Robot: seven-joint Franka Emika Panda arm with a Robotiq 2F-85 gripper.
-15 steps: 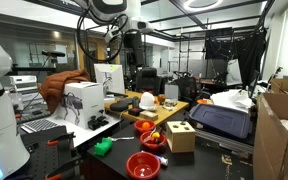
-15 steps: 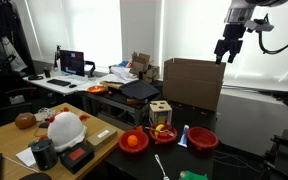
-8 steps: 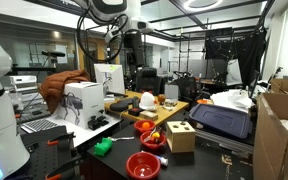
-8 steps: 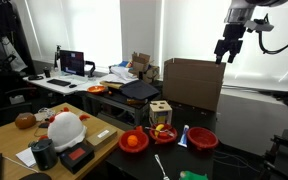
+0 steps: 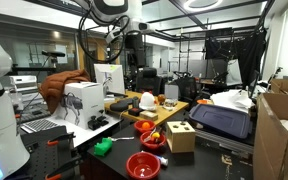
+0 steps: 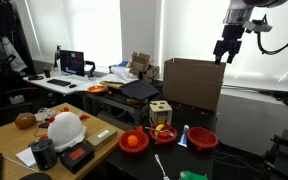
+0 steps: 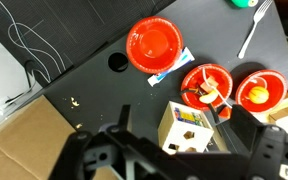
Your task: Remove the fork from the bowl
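Both ext. views low-res, fine detail soft. Ceiling lamp (image 5: 200, 4) blown out; lab below evenly lit. Windows (image 6: 136, 35) overexposed, backlighting the room; foreground desk (image 6: 14, 125) darker. Wrist view: black tabletop (image 7: 84, 55) sharp, evenly lit, shadows soft. Gripper (image 7: 174, 150) at bottom edge dark, out of focus. Some wide-angle stretch twd corners.

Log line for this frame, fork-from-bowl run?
phase: pre-approach | gripper: open, empty, high above table | bowl: beside wooden block, holds items, untouched | fork: on table, outside the bowls
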